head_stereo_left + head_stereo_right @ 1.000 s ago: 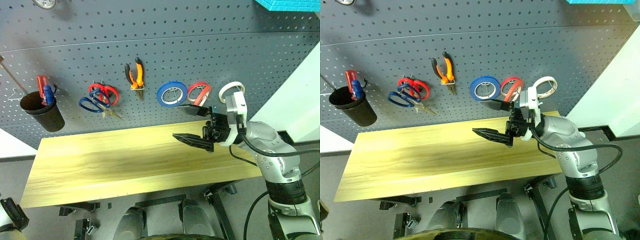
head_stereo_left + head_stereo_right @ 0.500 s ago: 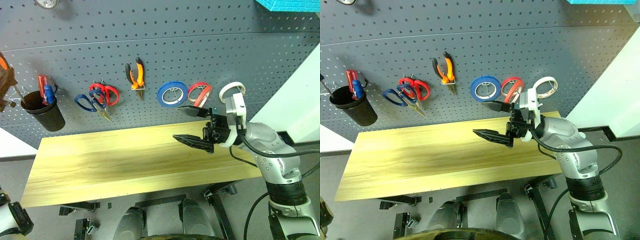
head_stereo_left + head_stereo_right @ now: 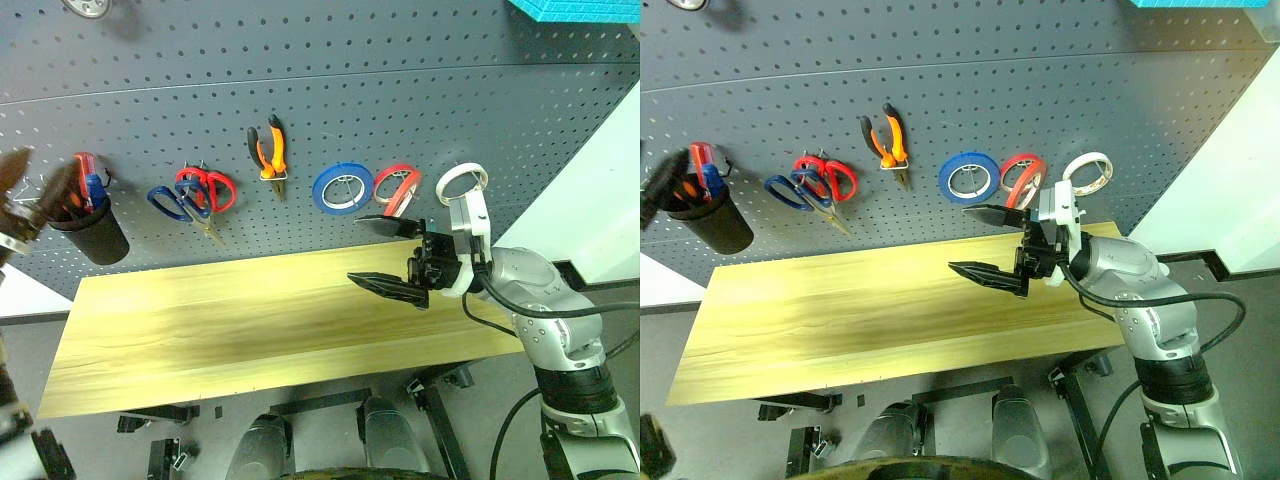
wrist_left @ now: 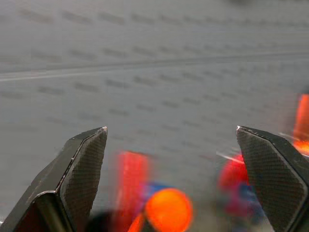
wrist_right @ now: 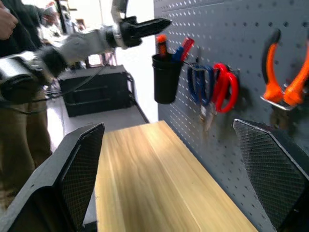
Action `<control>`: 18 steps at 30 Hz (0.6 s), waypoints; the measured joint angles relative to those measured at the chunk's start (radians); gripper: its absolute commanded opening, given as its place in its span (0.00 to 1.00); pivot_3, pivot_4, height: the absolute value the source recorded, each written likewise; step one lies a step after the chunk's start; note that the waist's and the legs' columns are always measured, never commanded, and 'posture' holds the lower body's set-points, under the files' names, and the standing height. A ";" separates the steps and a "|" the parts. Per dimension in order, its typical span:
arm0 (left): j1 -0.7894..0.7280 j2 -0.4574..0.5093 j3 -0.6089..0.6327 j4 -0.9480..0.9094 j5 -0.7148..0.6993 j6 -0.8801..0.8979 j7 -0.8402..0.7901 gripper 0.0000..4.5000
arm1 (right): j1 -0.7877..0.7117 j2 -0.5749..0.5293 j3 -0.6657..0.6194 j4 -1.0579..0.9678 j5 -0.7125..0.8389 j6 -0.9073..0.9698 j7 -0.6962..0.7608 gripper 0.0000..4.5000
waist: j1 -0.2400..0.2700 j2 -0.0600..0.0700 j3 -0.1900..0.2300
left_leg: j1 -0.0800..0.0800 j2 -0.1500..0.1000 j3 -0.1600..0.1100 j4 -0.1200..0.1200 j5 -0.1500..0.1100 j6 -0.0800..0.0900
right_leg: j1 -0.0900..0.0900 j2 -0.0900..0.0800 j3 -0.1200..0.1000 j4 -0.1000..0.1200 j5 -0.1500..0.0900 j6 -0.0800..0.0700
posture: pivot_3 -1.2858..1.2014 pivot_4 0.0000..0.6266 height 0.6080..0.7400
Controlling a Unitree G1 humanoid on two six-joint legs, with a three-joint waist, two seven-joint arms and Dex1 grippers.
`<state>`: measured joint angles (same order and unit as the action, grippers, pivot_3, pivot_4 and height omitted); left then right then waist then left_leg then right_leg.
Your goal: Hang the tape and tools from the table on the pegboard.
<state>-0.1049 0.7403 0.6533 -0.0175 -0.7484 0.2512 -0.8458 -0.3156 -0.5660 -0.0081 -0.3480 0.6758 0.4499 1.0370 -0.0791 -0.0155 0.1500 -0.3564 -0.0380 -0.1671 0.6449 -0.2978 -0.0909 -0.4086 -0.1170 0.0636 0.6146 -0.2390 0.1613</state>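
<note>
Eye views: pegboard carries 3 tape rings: blue, red tape, white; 2 scissors: blue-handled, red; 1 pliers; 1 black cup. Wood-grain tabletop bare. Right hand apart, above tabletop's right part.
Left wrist view: left hand apart, facing pegboard.
Right wrist view: screwdriver upright in cup.

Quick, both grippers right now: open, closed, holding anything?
Left gripper: open, holding nothing, by the black cup.
Right gripper: open, empty, above the table.
</note>
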 measured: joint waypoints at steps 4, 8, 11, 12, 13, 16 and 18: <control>0.147 -0.061 0.004 -0.197 -0.073 0.064 0.022 0.99 | 0.021 -0.009 -0.001 0.004 -0.029 -0.022 0.007 1.00 | 0.009 0.000 0.000 | 0.001 0.000 0.000 0.001 0.000 0.000 | 0.001 0.001 0.000 0.002 0.000 0.000 | 0.48 0.12 0.98; 0.267 -0.090 -0.006 -0.298 -0.039 0.067 0.043 0.99 | 0.038 -0.024 -0.002 0.012 -0.058 -0.048 0.016 1.00 | 0.012 0.000 0.000 | 0.002 0.000 0.001 0.003 0.000 0.000 | 0.004 0.001 0.000 0.000 0.000 -0.001 | 0.48 0.11 0.98; 0.336 -0.096 -0.062 -0.289 0.085 0.005 0.039 0.99 | 0.079 -0.051 0.000 0.038 -0.116 -0.094 0.030 1.00 | 0.015 0.000 -0.003 | 0.003 0.000 0.001 0.003 0.000 0.000 | 0.005 0.001 0.000 0.000 0.000 -0.001 | 0.48 0.11 0.98; 0.349 -0.101 -0.085 -0.269 0.128 -0.023 0.036 0.99 | 0.095 -0.054 0.001 0.052 -0.133 -0.108 0.032 1.00 | 0.015 0.000 -0.004 | 0.002 0.000 0.001 0.003 0.000 0.000 | 0.004 0.001 0.000 0.000 0.000 -0.001 | 0.48 0.11 0.98; 0.356 -0.112 -0.102 -0.248 0.162 -0.053 0.032 0.99 | 0.111 -0.053 0.001 0.069 -0.146 -0.124 0.032 1.00 | 0.015 0.001 -0.006 | 0.002 0.000 0.001 0.003 0.000 0.000 | 0.005 0.001 0.000 0.000 -0.001 -0.002 | 0.48 0.11 0.98; 0.367 -0.148 -0.147 -0.160 0.248 -0.156 0.018 0.99 | 0.161 -0.053 -0.006 0.138 -0.183 -0.178 0.029 1.00 | 0.014 0.001 -0.008 | 0.002 0.000 0.001 0.003 0.000 0.000 | 0.005 0.001 0.000 -0.001 0.000 -0.002 | 0.48 0.11 0.98; 0.377 -0.173 -0.176 -0.078 0.310 -0.252 0.005 0.99 | 0.200 -0.053 -0.017 0.190 -0.223 -0.244 0.023 1.00 | 0.013 0.001 -0.010 | 0.003 0.000 0.002 0.003 0.000 0.000 | 0.005 0.001 0.000 -0.001 0.000 -0.001 | 0.48 0.10 0.98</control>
<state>0.2724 0.5672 0.4769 -0.0953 -0.4383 -0.0005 -0.8411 -0.1156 -0.6195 -0.0253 -0.1583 0.4526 0.2060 1.0605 -0.0657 -0.0144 0.1396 -0.3538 -0.0380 -0.1654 0.6474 -0.2979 -0.0905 -0.4039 -0.1162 0.0638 0.6138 -0.2390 0.1601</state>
